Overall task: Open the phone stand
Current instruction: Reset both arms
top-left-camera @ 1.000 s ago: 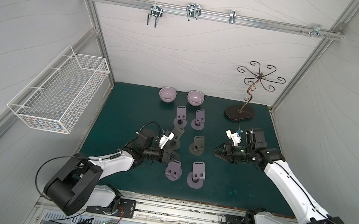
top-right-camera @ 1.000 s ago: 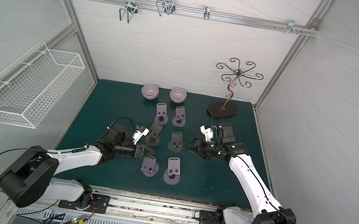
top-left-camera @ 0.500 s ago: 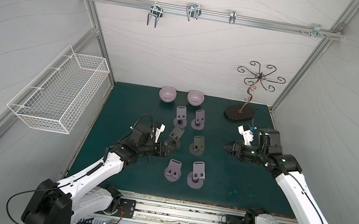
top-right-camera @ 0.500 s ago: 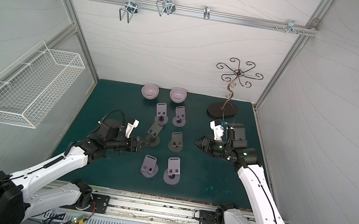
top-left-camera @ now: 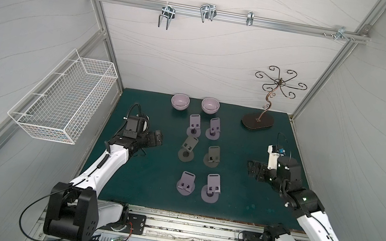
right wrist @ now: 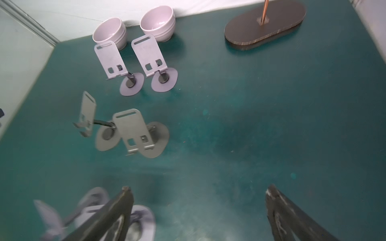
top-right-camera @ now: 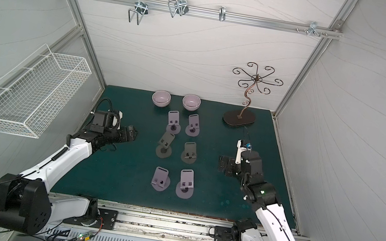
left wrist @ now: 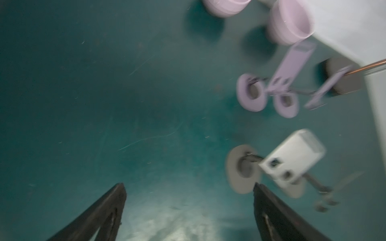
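Phone stand (top-left-camera: 188,149) mid-frame (plate tilted) lies right of the left gripper (top-left-camera: 158,140), farther from the right gripper (top-left-camera: 251,168); both gape empty.

The left wrist view is blurred throughout. Two glossy lilac bowls (left wrist: 288,23) at the far edge of the dark green mat (left wrist: 104,104) run past the frame. The grey metal folding phone stand (left wrist: 292,162) in the middle row has no crisp outline, and its hinge is unreadable.

In the right wrist view, the lilac metal phone stands (right wrist: 94,200) nearest the mat's front edge are smeared and partly hidden behind a black finger (right wrist: 112,215) of the right gripper (right wrist: 198,187). The bronze wire jewellery tree (right wrist: 264,10) is cut off just above its dark oval base (right wrist: 250,29).

In both top views the white right arm (top-left-camera: 321,235) (top-right-camera: 275,225) runs out at the frame's edge.
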Action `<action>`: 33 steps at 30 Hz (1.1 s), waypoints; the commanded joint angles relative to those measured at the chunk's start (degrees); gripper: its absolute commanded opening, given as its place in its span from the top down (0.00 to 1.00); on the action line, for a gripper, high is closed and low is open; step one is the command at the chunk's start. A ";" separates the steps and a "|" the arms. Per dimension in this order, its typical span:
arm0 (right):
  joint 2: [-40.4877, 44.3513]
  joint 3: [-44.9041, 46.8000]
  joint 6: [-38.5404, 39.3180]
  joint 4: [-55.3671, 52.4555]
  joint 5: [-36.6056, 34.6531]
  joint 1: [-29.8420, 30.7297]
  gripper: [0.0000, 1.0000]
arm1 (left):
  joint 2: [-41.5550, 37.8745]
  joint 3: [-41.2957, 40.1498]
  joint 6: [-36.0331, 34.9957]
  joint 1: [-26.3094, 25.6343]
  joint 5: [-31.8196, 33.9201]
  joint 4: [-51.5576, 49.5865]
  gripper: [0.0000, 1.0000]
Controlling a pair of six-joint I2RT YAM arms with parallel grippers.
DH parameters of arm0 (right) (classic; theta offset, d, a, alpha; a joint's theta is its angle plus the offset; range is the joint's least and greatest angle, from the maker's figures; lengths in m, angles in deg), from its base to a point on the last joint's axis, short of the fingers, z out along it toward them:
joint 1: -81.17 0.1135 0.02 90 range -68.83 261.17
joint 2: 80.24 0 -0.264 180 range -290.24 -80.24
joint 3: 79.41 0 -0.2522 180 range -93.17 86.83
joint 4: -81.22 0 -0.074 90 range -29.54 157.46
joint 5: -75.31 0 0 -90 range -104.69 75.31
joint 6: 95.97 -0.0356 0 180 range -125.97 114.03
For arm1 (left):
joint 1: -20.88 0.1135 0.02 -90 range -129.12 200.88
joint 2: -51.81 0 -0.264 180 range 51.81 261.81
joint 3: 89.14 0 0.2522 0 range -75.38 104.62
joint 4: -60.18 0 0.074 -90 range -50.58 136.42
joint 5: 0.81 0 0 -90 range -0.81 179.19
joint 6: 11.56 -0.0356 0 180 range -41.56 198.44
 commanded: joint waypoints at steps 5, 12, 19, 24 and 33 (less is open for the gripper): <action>-0.32 6.95 4.83 22.19 -4.38 -6.88 0.01 | -0.46 -15.81 -13.91 2.51 7.26 34.07 0.00; -13.35 14.80 2.34 40.47 1.12 -18.29 0.01 | 12.26 -14.88 -14.26 4.81 5.78 51.30 0.00; -27.22 20.90 6.56 61.93 -1.76 -21.68 0.01 | 20.51 -18.59 -14.40 4.91 8.49 66.48 0.00; -37.12 19.13 9.01 70.87 0.75 -21.68 0.01 | 19.90 -17.34 -14.39 4.90 8.19 62.94 0.00; -51.29 18.13 17.12 85.77 9.91 -18.79 0.01 | 19.73 -17.18 -14.43 4.87 8.26 62.63 0.00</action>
